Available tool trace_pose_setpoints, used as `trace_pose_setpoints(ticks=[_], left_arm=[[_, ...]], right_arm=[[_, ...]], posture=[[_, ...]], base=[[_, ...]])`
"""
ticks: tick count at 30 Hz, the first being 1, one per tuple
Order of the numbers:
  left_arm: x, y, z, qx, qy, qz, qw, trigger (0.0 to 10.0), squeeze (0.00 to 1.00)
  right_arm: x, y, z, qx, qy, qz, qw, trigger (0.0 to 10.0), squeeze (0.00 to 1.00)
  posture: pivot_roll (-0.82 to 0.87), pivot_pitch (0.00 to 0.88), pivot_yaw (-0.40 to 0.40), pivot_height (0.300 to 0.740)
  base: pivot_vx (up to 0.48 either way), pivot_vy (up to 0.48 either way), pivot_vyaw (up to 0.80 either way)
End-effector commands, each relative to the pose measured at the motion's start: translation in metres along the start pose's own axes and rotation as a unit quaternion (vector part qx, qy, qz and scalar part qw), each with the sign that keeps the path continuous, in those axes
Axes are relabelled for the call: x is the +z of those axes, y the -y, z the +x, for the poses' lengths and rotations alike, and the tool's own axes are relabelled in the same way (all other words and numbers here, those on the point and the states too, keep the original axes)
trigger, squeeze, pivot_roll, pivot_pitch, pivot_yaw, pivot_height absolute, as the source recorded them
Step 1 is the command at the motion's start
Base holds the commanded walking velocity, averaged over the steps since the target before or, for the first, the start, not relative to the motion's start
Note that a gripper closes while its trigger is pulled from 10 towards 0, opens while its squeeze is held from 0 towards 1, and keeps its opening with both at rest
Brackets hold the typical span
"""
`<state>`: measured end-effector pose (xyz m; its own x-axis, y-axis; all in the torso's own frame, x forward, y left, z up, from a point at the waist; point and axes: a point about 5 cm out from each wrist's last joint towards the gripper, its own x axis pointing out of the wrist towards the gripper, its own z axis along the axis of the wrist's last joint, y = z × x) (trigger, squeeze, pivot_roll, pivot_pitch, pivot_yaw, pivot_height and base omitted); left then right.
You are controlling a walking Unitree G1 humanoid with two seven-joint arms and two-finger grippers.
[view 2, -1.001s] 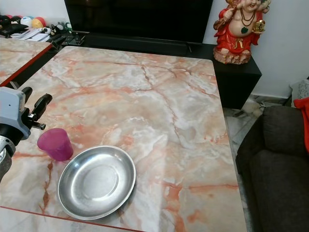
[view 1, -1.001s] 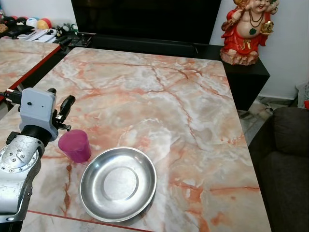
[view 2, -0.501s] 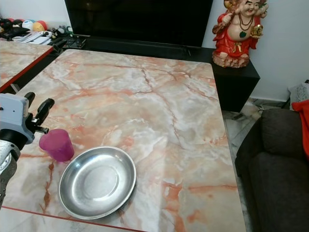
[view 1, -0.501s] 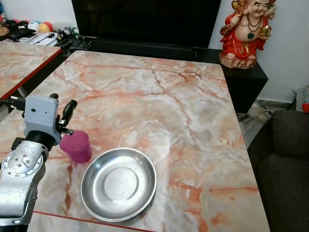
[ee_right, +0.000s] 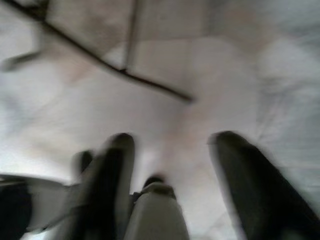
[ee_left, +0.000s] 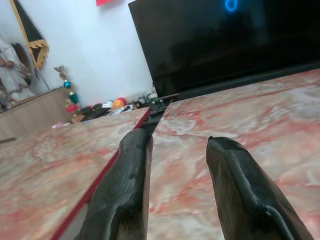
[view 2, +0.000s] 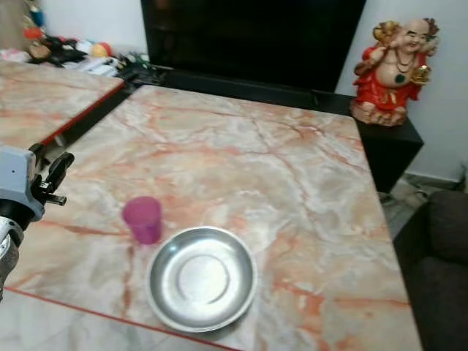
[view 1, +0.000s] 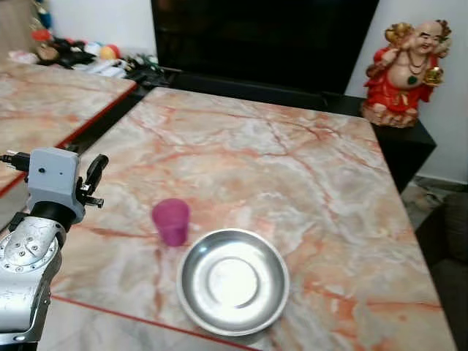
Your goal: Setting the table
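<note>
In the lower middle of the left eye view there's a round steel plate sitting on the marble tabletop, close to the near edge. A pink cup stands upright just up and to the left of it, near the plate rim but not touching as far as I can see. Over at the left edge of the frame the left hand is raised off to the side, well apart from the cup, with a grey box on its wrist and one black finger pointing up. Upper right has a red and gold laughing figurine on a dark cabinet, and a big black TV runs along the top. A second marble table is in the upper left.

Right eye view is the same layout, cup left of the plate, plus a dark sofa at the right edge.

Left wrist view: the two black fingers sit fairly wide apart with nothing between them, tabletop and TV beyond.

Right wrist view is blurry: the right hand has its fingers spread with nothing gripped, over a pale floor.
</note>
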<state>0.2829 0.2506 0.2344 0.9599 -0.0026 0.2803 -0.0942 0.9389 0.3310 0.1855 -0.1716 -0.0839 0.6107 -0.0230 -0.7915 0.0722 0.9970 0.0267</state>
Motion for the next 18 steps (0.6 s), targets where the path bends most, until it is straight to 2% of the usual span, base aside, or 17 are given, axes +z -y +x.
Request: trace_pose_setpoints(ticks=[1,12,18], left_arm=[[0.0057,0.0024,0.0028,-0.006,0.009,0.011,1.0,10.0,0.0],[0.0099,0.0014,0.0057,-0.001,0.017,0.014,1.0,10.0,0.0],[0.0097,-0.0042,0.0042,0.01,0.016,0.023,1.0,10.0,0.0]], right_arm=[[-0.0111,0.0111,-0.0032,-0.014,-0.016,0.0,1.0,10.0,0.0],[-0.009,0.011,-0.0027,-0.009,-0.014,-0.009,1.0,10.0,0.0],[-0.0076,0.0121,-0.0025,-0.004,-0.015,-0.021,1.0,10.0,0.0]], posture=[[0.14,0.079,-0.024,0.74],[0.16,0.104,-0.03,0.74],[0.17,0.112,-0.038,0.74]], base=[[0.0,0.48,0.0],[0.0,0.48,0.0],[0.0,0.48,0.0]])
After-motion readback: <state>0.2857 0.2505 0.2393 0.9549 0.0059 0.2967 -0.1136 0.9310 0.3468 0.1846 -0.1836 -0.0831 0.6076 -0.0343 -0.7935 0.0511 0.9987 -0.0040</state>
